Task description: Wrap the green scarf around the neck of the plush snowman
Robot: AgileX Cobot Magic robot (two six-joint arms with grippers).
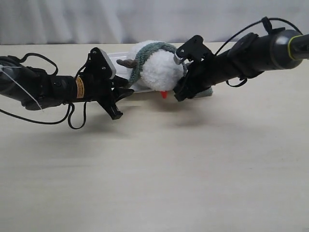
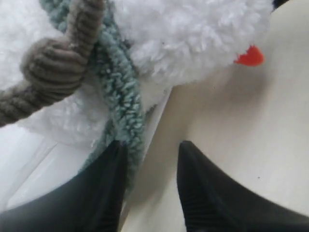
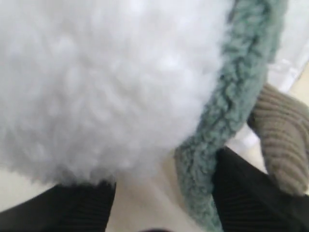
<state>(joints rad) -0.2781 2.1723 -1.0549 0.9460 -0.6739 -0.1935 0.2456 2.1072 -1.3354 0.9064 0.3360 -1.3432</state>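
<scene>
Grey-green fuzzy knit scarf [image 1: 145, 53] only drapes over the back of the neck of the small fluffy white plush snowman [image 1: 161, 70], lying sideways on the pale surface [image 1: 154, 169]; left gripper [image 2: 152, 150] stands open, empty, beside a strand; right gripper [image 3: 164, 193] gapes wide, a strand loose between its jaws; the ends still need wrapping round.

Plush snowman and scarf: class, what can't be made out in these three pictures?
Exterior view: part of the green scarf, behind the right end effector.
Left wrist view: eyes and buttons, beyond the frame edges.
Right wrist view: the face, out of frame; fur blurred.
</scene>
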